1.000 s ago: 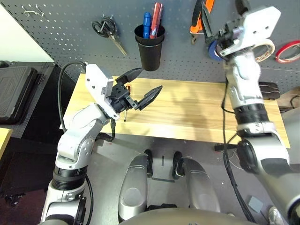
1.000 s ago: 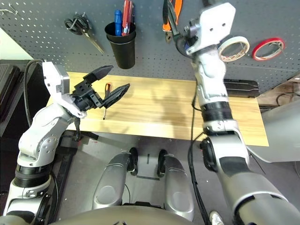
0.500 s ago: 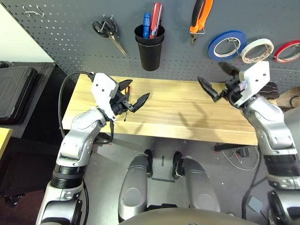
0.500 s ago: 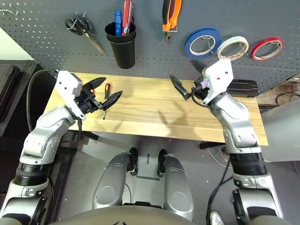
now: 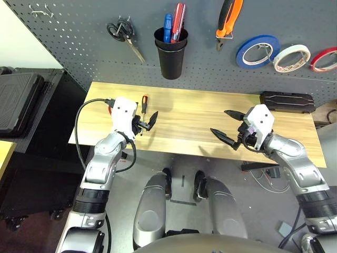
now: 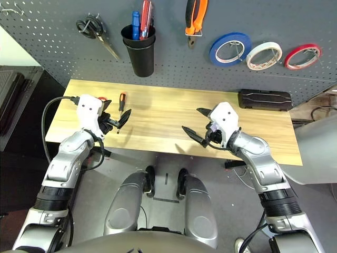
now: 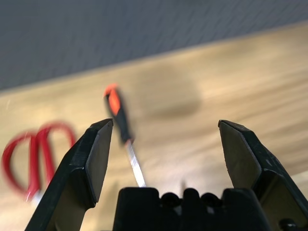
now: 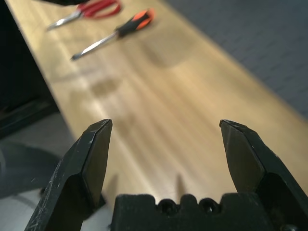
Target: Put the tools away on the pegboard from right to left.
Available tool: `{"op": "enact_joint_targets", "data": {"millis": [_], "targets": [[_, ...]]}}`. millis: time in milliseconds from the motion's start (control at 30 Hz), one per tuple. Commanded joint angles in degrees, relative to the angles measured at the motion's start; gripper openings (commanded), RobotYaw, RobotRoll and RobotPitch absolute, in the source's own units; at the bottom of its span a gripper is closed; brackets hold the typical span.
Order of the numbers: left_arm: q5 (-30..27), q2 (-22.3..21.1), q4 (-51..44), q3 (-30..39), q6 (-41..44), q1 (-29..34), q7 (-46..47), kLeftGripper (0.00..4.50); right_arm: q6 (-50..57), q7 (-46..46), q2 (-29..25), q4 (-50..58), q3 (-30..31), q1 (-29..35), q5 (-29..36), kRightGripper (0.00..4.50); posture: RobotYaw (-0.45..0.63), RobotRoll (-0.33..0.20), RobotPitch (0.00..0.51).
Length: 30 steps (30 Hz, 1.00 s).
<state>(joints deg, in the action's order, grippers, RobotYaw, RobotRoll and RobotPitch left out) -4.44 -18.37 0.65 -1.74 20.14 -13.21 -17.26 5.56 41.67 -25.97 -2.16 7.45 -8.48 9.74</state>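
Note:
The white tape roll (image 5: 290, 57) and the orange-and-black pliers (image 5: 227, 18) hang on the dark grey pegboard (image 5: 79, 31). On the wooden table (image 5: 195, 113) at the left lies the slim screwdriver (image 5: 143, 105), its handle pointing at the board. The red-handled scissors (image 7: 33, 149) lie just left of it, partly hidden behind my left wrist in the head views. My left gripper (image 5: 149, 120) hovers open right beside the screwdriver, holding nothing. My right gripper (image 5: 219, 122) hangs open and empty low over the table's front right.
A black cup holder (image 5: 171, 50) with blue and red tools hangs at the board's middle, and black-handled scissors (image 5: 124, 34) hang left of it. Blue tape (image 5: 256, 50) and red tape (image 5: 324, 58) flank the white roll. A black case (image 5: 287, 101) lies at the table's back right.
My right arm has swung down from the pegboard by the tape rolls to low over the table's front. My left gripper has dropped and moved close to the screwdriver.

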Motion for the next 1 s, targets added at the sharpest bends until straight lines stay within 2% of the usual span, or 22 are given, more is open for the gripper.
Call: {"op": "enact_joint_targets", "data": {"millis": [33,367,567,1000], "targets": [[1.7,1.0,3.1,-1.4,0.4,-0.8,0.6,4.50,-0.7,-0.3,1.3,-2.8,2.1,0.2,-2.2,4.46,0.17,0.000,0.305],[3.5,2.7,14.4,-1.5,3.6,-9.2,2.3,4.50,-3.9,-3.1,3.8,-7.2,4.6,-1.1,-7.6,4.46,0.15,0.000,0.338],[5.0,3.3,24.7,-1.6,4.4,-16.2,3.8,4.50,-4.4,-4.1,4.9,-8.4,5.4,-1.5,-9.8,4.46,0.13,0.000,0.351],[6.4,4.7,42.5,-0.5,-0.4,-27.2,7.8,4.50,-2.9,-6.6,6.8,-6.4,6.4,-0.4,-11.8,4.46,0.06,0.000,0.416]]}}
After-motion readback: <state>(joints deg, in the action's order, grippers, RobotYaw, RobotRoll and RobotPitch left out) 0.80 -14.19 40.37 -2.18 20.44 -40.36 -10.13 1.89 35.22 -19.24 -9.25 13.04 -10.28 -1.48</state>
